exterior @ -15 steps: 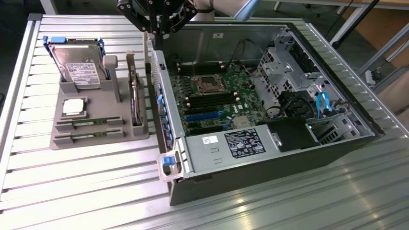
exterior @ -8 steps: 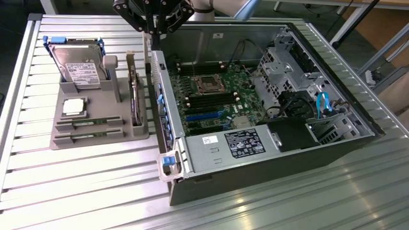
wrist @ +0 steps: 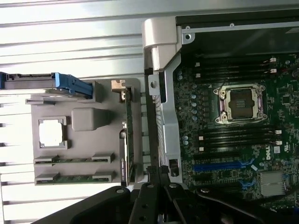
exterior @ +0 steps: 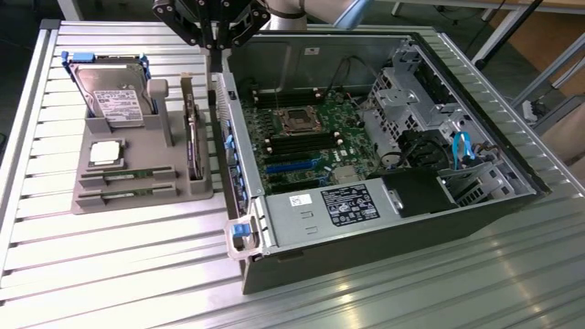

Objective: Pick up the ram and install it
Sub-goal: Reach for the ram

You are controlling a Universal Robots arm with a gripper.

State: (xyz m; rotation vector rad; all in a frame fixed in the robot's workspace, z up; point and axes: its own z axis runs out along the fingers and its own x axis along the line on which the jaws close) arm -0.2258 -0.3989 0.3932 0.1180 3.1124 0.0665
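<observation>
One big ribbed metal surface is carrying everything you are looking at. On it, an open computer case is lying on its side, and the green motherboard inside is facing up. Just beside the case, toward the exterior view's left, a grey tray is sitting flat. The tray is holding a hard drive in a blue frame at the end farthest from the exterior camera. A dark expansion card is standing on edge along the side nearest the case.

The black gripper is hanging up high over the case wall that is facing the tray. Its fingers are pressing right together and are gripping nothing.

A square silver processor chip is lying in its pocket in the middle of the tray. Two ram sticks are standing on edge in their slots at the tray's nearest end, side by side. One is sitting just past the processor chip and the other is sitting by the tray's edge. Both are standing well apart from the fingers.
</observation>
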